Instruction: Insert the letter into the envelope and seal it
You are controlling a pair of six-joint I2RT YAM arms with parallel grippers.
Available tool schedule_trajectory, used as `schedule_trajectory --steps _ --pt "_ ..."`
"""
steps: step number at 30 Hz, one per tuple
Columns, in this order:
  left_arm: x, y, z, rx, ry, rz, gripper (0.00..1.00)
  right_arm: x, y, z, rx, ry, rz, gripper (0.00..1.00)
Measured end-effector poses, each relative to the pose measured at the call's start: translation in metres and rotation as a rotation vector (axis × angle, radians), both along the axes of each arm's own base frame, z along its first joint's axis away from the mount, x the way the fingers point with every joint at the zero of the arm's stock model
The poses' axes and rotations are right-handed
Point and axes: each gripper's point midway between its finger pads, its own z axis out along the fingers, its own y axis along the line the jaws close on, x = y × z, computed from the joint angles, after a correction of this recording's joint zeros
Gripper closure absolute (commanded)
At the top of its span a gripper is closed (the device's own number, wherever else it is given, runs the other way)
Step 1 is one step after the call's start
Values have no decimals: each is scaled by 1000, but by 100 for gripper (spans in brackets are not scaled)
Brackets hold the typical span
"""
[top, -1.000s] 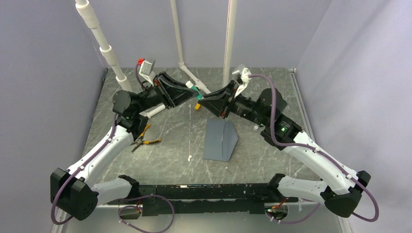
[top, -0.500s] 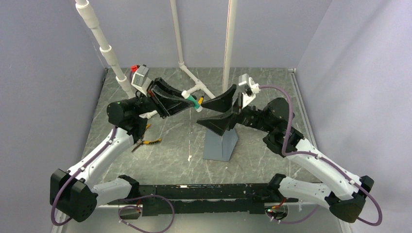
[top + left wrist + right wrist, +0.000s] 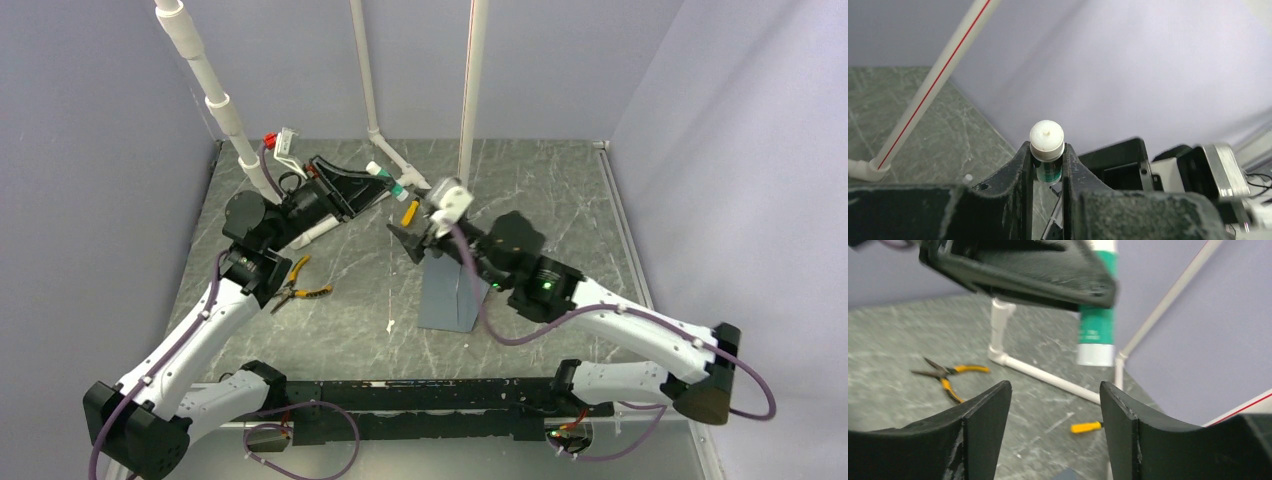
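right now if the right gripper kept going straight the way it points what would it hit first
Most likely the green and white tube, clamped in the left gripper. It hangs just ahead of the open right gripper, slightly off centre. Depth is hard to judge.

1. Left arm point(image 3: 200, 330) and right arm point(image 3: 640, 325): white shells, black joints.
2. Purple cables point(image 3: 500, 335) run back from each gripper.
3. Left gripper point(image 3: 1048, 152), right gripper point(image 3: 1054, 387): matte black, grainy, wedge-shaped fingers.
4. Green light point(image 3: 545, 283) glows behind right gripper.
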Motion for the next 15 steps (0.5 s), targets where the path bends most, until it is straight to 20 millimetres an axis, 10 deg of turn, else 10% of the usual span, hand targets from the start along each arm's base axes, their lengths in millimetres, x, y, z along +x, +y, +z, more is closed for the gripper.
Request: schedule_trajectory --steps 5,12,15 --pt "9 1 -15 33 79 36 97 7 10 -16 -116 -61 -64 41" --pt "12 2 -25 57 116 54 97 12 -1 14 -45 -83 -126 29" --pt "12 2 -27 64 118 53 98 10 -5 21 -23 -85 -128 41"
